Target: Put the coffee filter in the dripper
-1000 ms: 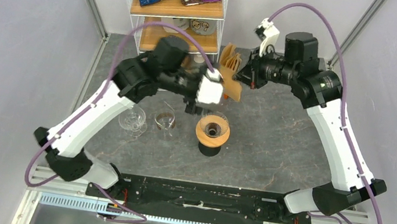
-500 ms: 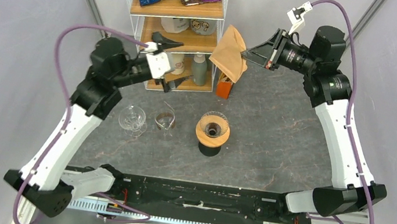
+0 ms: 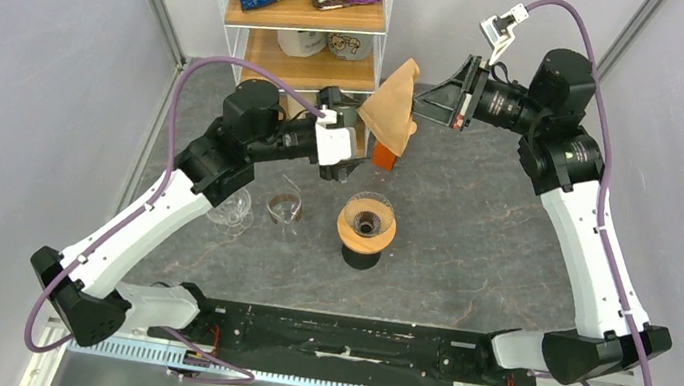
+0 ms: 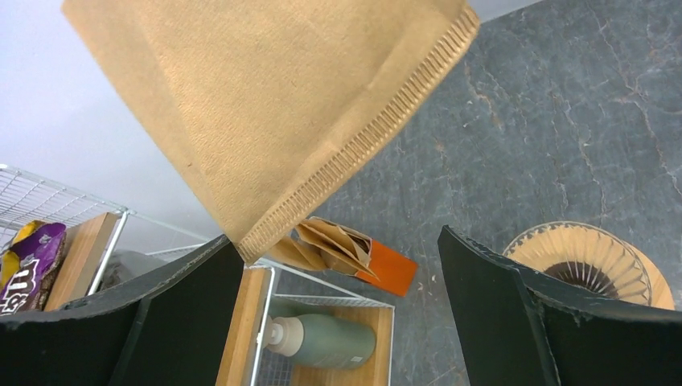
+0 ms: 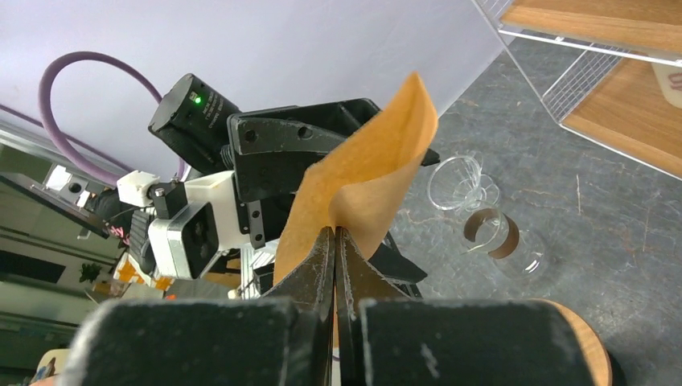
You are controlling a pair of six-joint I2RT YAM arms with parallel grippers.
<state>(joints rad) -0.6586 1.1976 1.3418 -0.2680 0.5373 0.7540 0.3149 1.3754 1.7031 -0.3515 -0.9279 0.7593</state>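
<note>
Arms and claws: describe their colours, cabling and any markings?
The left arm and right arm have white shells, black joints and looping purple cables. The left claw and right claw have matte black fingers; a green light glows near the left claw.

Grey table (image 3: 495, 225), dripper (image 3: 365, 227), glass vessel (image 3: 228, 205), orange box (image 3: 383, 155)

A folded brown paper coffee filter (image 3: 392, 111) hangs in the air, farther back than the upright wood-collared dripper (image 3: 365, 227) on the tabletop (image 3: 474, 232).
</note>
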